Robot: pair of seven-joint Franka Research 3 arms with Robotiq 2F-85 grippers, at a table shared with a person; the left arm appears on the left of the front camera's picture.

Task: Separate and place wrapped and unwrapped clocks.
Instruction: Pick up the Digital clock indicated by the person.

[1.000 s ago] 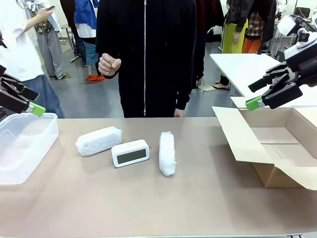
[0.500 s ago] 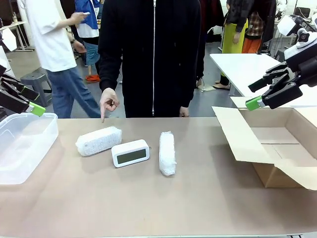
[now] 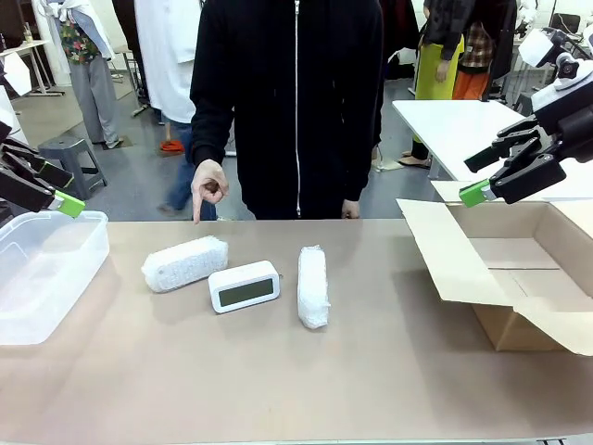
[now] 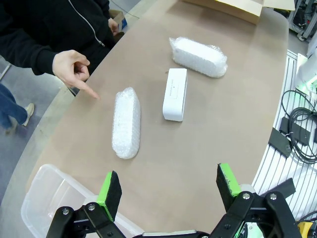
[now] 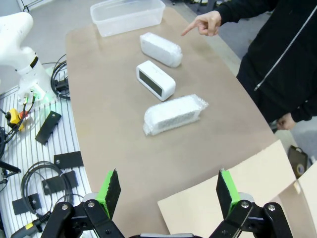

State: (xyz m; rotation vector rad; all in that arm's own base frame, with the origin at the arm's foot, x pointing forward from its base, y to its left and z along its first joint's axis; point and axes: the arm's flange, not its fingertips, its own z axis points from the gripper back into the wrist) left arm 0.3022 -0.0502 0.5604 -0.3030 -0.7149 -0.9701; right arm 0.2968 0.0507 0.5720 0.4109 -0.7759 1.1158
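Note:
Three items lie in a row mid-table. A foam-wrapped clock (image 3: pixel 184 263) is at the left, the bare white clock (image 3: pixel 244 286) with a grey-green screen in the middle, and a second wrapped clock (image 3: pixel 312 286) at the right. My left gripper (image 3: pixel 60 188) hovers open above the plastic tub, well away from them. My right gripper (image 3: pixel 474 179) hangs open above the cardboard box. In the left wrist view, beyond the open gripper (image 4: pixel 168 191), are a wrapped clock (image 4: pixel 126 123), the bare clock (image 4: pixel 175 93) and the other bundle (image 4: pixel 199 56). In the right wrist view, the gripper (image 5: pixel 168 191) is open.
A clear plastic tub (image 3: pixel 37 278) stands at the table's left edge. An open cardboard box (image 3: pixel 519 278) sits at the right. The person in black at the far side points a finger (image 3: pixel 209 188) down near the left bundle. Cables lie beside the table (image 5: pixel 39 173).
The person's raised fist has come down and now points a finger at the table near the left wrapped clock. Neither arm has moved, and the clocks lie where they were.

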